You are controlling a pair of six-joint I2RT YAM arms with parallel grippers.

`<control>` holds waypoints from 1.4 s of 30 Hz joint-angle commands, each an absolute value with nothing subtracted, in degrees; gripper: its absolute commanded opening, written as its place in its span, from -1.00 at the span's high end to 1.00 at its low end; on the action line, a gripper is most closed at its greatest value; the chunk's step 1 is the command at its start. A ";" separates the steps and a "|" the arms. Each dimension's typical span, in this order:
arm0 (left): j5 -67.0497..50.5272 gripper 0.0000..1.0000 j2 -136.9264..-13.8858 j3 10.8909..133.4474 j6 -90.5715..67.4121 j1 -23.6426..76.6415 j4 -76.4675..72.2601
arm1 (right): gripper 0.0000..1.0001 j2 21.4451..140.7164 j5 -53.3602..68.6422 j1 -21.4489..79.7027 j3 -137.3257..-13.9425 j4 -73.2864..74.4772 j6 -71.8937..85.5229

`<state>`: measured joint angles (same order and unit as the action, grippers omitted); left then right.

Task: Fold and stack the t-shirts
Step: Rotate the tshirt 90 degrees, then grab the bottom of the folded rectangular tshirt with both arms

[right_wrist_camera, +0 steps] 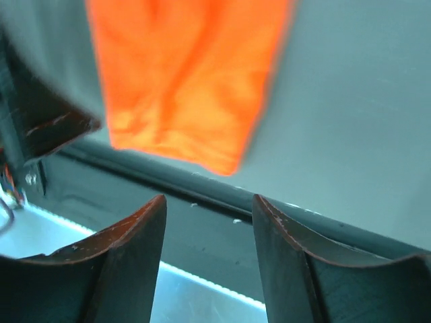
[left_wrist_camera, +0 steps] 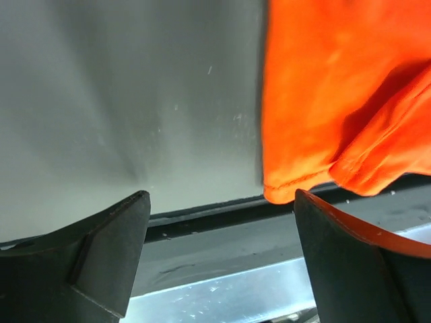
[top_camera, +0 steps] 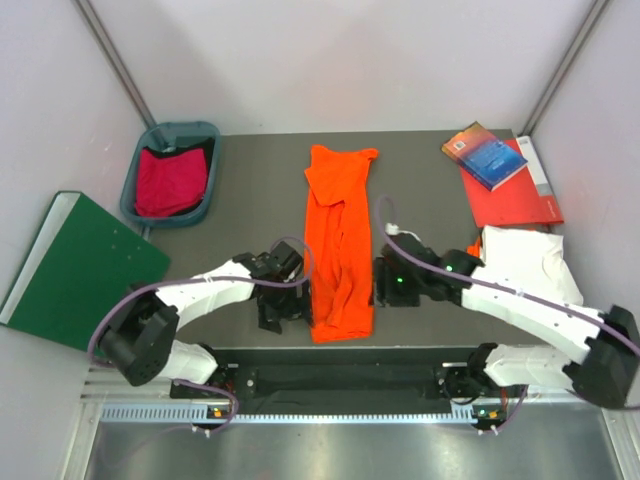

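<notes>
Overhead, dark grey table (top_camera: pixel 260 190) between pale walls (top_camera: pixel 330 60), orange t-shirt (top_camera: pixel 340 240) lengthwise.

The white-and-black left arm (top_camera: pixel 200 293) and right arm (top_camera: pixel 530 305) bend inward from their bases, wrists low, facing each other. The left gripper (left_wrist_camera: pixel 219 222) has its dark fingers (left_wrist_camera: pixel 108 249) spread wide and empty. The right gripper (right_wrist_camera: pixel 209 222) has its fingers (right_wrist_camera: pixel 121 262) parted less, also empty.

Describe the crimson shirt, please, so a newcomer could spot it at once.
Look to the table's far left corner, where a teal bin stands. The crimson t-shirt lies crumpled inside it. Unlike the orange t-shirt laid out mid-table, it is deep red and bunched up.
</notes>
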<state>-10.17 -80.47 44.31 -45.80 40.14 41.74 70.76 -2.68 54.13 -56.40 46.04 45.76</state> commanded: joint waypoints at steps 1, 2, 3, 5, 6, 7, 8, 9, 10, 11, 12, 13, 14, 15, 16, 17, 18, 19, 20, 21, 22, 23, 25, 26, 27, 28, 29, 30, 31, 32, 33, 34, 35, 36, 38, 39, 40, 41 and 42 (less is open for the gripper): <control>-16.78 -0.74 -76.03 37.89 -54.21 40.43 30.15 | -0.06 63.56 -0.28 48.26 -42.39 41.06 50.88; -16.79 -0.70 -75.76 36.14 -55.01 40.43 29.89 | -0.05 62.59 1.48 47.73 -40.19 38.26 51.76; -17.22 -0.67 -75.41 35.17 -55.80 40.43 29.45 | -0.05 61.27 2.36 47.20 -36.25 36.41 52.55; -18.10 -0.62 -74.45 33.32 -58.09 40.69 26.64 | -0.04 60.82 4.74 47.28 -32.98 31.59 55.01; -19.41 -0.61 -74.18 31.40 -59.05 40.69 25.06 | -0.04 61.17 6.14 47.20 -30.35 30.25 55.72; -19.60 -0.59 -74.18 30.51 -60.80 40.95 23.74 | -0.03 61.52 6.41 47.28 -29.28 28.93 57.11; -19.69 -0.59 -74.18 29.89 -61.60 41.22 21.82 | -0.02 61.70 6.76 47.20 -27.35 27.00 57.65; -19.60 -0.58 -74.18 29.10 -62.22 41.39 21.19 | -0.02 62.31 7.46 47.20 -26.64 23.68 58.27; -19.25 -0.57 -74.35 28.83 -62.92 41.57 20.75 | -0.02 62.49 7.56 47.28 -26.11 21.99 59.14; -19.25 -0.57 -74.53 28.74 -63.19 41.57 19.79 | -0.02 62.75 7.73 47.20 -25.67 20.75 59.41; -19.25 -0.55 -75.05 28.48 -63.72 41.57 19.43 | -0.02 63.19 7.30 47.11 -25.58 19.87 59.68; -19.34 -0.52 -75.23 28.39 -63.89 41.57 18.99 | -0.03 63.37 6.69 47.20 -25.84 19.78 59.76; -19.42 -0.50 -75.58 28.30 -64.16 41.66 17.94 | -0.02 63.54 6.77 47.20 -26.27 19.34 60.03; -19.34 -0.49 -76.28 28.39 -64.60 41.66 17.67 | -0.02 63.72 6.59 47.20 -26.63 18.64 60.12; -19.07 -0.47 -76.55 28.65 -64.77 41.75 17.41 | -0.02 63.81 6.50 47.20 -26.98 18.63 60.12; -18.72 -0.40 -76.81 28.83 -64.86 41.75 17.58 | -0.02 63.90 6.42 47.20 -27.85 18.63 60.12; -18.46 -0.37 -77.25 29.09 -64.78 41.75 17.75 | -0.02 63.90 6.24 47.11 -28.30 18.55 60.03; -18.20 -0.32 -77.52 29.79 -64.60 41.75 17.93 | -0.03 63.98 6.24 47.20 -28.65 18.37 60.03; -17.67 -0.20 -77.78 30.06 -64.51 41.75 18.36 | -0.04 64.16 6.24 47.20 -28.91 17.93 60.03; -17.58 -0.11 -78.04 30.15 -64.42 41.84 18.46 | -0.04 65.03 6.68 47.20 -29.09 17.32 60.03; -17.40 -0.01 -78.31 30.32 -64.42 41.84 18.54 | -0.07 65.74 6.94 47.11 -29.18 16.01 59.94; -17.32 0.36 -78.48 30.32 -64.60 41.84 18.54 | -0.08 67.40 7.29 47.20 -29.35 15.39 59.85; -16.96 0.78 -79.36 30.59 -64.51 41.84 18.98 | -0.14 69.16 9.49 47.20 -29.36 13.54 59.59; -16.79 1.00 -79.71 30.85 -64.34 41.84 19.33 | -0.19 70.82 10.28 47.37 -29.62 11.88 59.59; -16.44 1.00 -80.33 31.02 -64.25 41.92 19.94 | -0.24 71.45 11.15 47.55 -29.71 11.34 59.50; -16.35 1.00 -80.51 31.20 -64.16 41.92 20.21 | -0.33 72.06 11.34 47.72 -29.97 11.08 59.41; -16.26 1.00 -80.86 31.38 -64.16 41.92 20.21 | -0.35 72.94 11.42 48.16 -30.49 10.81 59.24; -16.09 1.00 -80.77 31.46 -63.99 41.92 20.39 | -0.37 73.30 11.60 48.25 -30.93 10.81 59.06; -16.00 1.00 -80.77 31.55 -64.07 42.01 20.65 | -0.38 73.39 11.69 48.25 -31.46 11.07 58.80; -15.82 1.00 -80.86 31.90 -63.81 42.01 20.92 | -0.39 73.48 11.60 48.25 -31.73 11.68 58.62; -15.47 1.00 -80.86 32.08 -63.72 42.01 21.09 | -0.38 73.39 11.43 48.25 -31.82 11.60 58.62; -15.38 1.00 -80.86 32.25 -63.81 42.01 21.35 | -0.37 73.30 11.43 48.25 -31.73 11.34 58.71; -15.29 1.00 -80.86 32.26 -63.72 42.01 21.36 | -0.37 73.47 11.60 48.34 -31.82 11.08 58.71; -15.29 1.00 -80.95 32.34 -63.72 42.01 21.53 | -0.36 73.74 11.69 48.17 -31.90 11.16 58.62; -15.29 1.00 -81.30 32.52 -63.55 42.01 21.80 | -0.35 74.96 12.48 48.25 -32.34 11.60 58.36; -15.21 1.00 -81.30 32.69 -63.63 42.01 21.80 | -0.33 75.14 12.74 48.34 -32.52 12.56 58.27; -15.12 1.00 -81.39 32.87 -63.46 42.01 22.14 | -0.33 74.89 12.83 48.43 -33.13 13.87 58.10; -15.03 1.00 -81.39 32.78 -63.20 42.01 22.24 | -0.33 74.53 12.14 48.43 -33.57 15.28 57.66; -14.94 1.00 -81.39 32.96 -63.02 42.01 22.41 | -0.32 73.92 11.69 48.34 -33.92 18.51 57.57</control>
<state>-20.16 -80.16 32.21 -64.51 41.80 20.84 74.54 12.32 47.83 -30.98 13.30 58.98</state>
